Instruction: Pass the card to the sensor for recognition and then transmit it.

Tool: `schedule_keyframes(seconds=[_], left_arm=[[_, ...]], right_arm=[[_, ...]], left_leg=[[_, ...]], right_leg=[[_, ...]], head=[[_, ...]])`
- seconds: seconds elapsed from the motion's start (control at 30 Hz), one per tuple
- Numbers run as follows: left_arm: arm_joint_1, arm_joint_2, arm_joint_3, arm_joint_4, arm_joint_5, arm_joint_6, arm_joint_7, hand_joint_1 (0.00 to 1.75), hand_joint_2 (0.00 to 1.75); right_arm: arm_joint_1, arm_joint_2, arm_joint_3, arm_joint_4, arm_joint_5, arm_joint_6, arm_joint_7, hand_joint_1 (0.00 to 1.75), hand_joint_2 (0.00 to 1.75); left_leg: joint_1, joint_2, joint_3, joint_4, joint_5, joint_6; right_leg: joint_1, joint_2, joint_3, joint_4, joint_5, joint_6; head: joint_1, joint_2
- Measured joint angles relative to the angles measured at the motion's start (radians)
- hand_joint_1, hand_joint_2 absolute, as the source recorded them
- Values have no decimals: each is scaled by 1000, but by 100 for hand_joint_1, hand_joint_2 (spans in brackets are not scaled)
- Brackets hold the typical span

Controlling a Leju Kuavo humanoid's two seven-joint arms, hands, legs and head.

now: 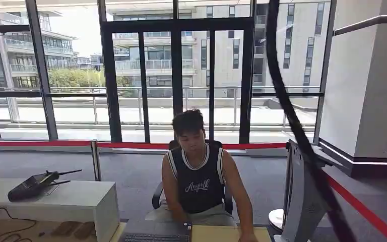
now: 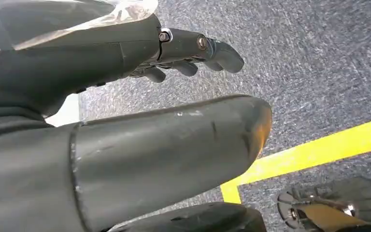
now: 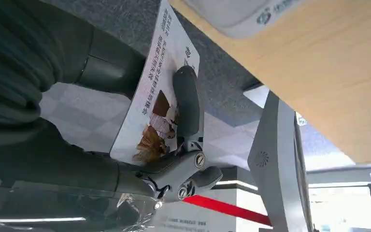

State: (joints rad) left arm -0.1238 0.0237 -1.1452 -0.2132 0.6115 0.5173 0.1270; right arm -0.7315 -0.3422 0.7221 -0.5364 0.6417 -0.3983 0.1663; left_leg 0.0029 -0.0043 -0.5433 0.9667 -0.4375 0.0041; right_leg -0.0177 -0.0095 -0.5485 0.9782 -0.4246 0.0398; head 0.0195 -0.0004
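Note:
In the right wrist view my right hand (image 3: 101,169) holds a white card (image 3: 157,101) printed with text and a brown picture. A dark finger (image 3: 187,101) presses across the card's face. Close beyond the card lies a wooden desk top (image 3: 319,82), with a white rounded device (image 3: 236,12) bearing a logo on it. My left hand (image 2: 140,145) hangs over grey carpet with nothing in it, its fingers (image 2: 193,50) apart from the thumb.
A person (image 1: 196,181) sits behind the wooden desk (image 1: 221,234) facing me, with a keyboard (image 1: 153,237) in front and a grey monitor (image 1: 302,201) on the right. A black device (image 1: 33,185) lies on a white counter (image 1: 70,201) at left. Red barrier tape (image 1: 363,212) runs behind.

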Motion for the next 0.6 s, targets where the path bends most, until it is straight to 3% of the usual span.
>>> schedule_keyframes(seconds=[0.37,0.6], left_arm=[[0,0,-4,0,-18,-14,-22,0,0],[-4,0,-26,0,-34,-19,-16,0,0]], right_arm=[[-167,-11,-15,-128,90,53,52,175,175],[-242,9,0,-182,153,112,74,175,175]], left_leg=[[0,0,0,0,0,0],[0,0,-1,0,0,0]], right_leg=[[0,0,0,0,0,0],[0,0,-1,0,0,0]], head=[[-1,0],[0,0]])
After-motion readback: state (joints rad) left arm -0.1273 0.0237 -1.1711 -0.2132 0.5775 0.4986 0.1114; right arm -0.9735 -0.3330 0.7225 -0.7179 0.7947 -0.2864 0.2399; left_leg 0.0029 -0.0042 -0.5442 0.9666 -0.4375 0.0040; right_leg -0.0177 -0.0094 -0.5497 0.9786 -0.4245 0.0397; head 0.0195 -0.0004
